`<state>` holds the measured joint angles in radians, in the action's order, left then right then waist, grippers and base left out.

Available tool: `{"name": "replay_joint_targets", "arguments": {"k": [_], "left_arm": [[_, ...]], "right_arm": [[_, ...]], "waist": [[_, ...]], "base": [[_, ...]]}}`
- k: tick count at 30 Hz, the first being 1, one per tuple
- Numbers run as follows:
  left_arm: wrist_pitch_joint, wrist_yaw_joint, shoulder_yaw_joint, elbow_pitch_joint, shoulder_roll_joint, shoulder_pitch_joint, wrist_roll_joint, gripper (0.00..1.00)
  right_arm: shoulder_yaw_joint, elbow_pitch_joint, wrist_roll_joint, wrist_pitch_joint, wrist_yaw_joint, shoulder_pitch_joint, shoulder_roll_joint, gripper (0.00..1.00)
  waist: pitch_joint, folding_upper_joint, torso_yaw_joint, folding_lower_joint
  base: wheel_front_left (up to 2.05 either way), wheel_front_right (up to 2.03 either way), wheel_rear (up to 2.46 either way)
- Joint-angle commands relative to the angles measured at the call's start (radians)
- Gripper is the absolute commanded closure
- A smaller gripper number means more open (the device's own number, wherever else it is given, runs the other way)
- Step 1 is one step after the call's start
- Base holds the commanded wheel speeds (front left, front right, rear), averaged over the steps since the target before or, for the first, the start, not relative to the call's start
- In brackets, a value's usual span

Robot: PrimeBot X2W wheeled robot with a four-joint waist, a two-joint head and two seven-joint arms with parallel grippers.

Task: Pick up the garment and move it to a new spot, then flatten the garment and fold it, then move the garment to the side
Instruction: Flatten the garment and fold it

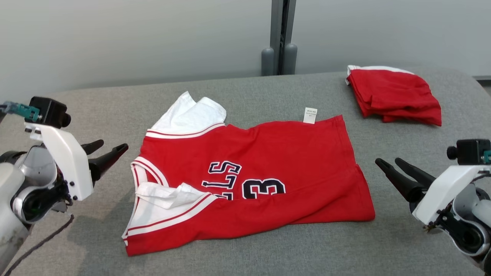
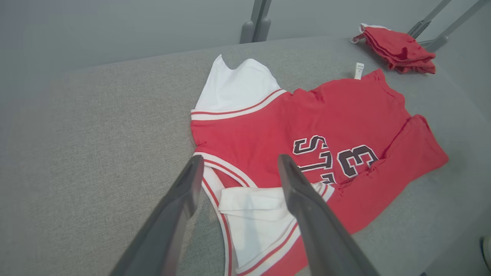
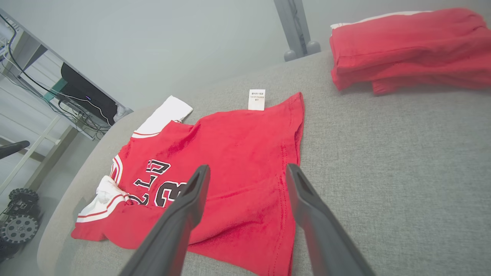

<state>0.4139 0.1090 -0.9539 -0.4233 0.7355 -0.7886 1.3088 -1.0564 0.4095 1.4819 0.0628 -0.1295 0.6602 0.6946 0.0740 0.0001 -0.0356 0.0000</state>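
The garment (image 1: 268,161) is a red jersey with white sleeves and dark lettering, lying on the grey table (image 1: 268,88) with its near long edge folded over the body. It also lies under both wrist cameras (image 2: 268,134) (image 3: 238,153). My left gripper (image 1: 111,147) hangs open to the left of the collar, off the cloth, its fingers (image 2: 184,184) spread above the table. To the right of the hem my right gripper (image 1: 389,163) stands open with nothing in it; its fingers (image 3: 195,191) point toward the hem.
A second red garment (image 1: 391,94) lies folded at the table's far right (image 3: 406,46). A grey post (image 1: 280,38) stands behind the table's far edge. A shelf with cables and a wheeled device (image 3: 19,226) are off the table's left end.
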Motion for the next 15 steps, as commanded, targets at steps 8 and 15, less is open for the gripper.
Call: {"name": "replay_joint_targets", "arguments": {"k": [8,15], "left_arm": [[-0.309,-0.117,0.022,0.120,0.040,0.211,-0.092,0.00],[-0.554,-0.314,0.062,0.228,0.018,0.373,-0.135,0.00]], "right_arm": [[0.059,0.016,-0.100,0.192,-0.002,-0.135,-0.015,0.00],[0.325,0.026,-0.309,0.202,-0.002,-0.273,-0.095,0.00]], "waist": [[-0.103,-0.0001,0.029,0.0000],[-0.118,-0.0001,0.034,0.0000]], "base": [[0.00,0.00,0.00],[0.00,0.00,0.00]]}}
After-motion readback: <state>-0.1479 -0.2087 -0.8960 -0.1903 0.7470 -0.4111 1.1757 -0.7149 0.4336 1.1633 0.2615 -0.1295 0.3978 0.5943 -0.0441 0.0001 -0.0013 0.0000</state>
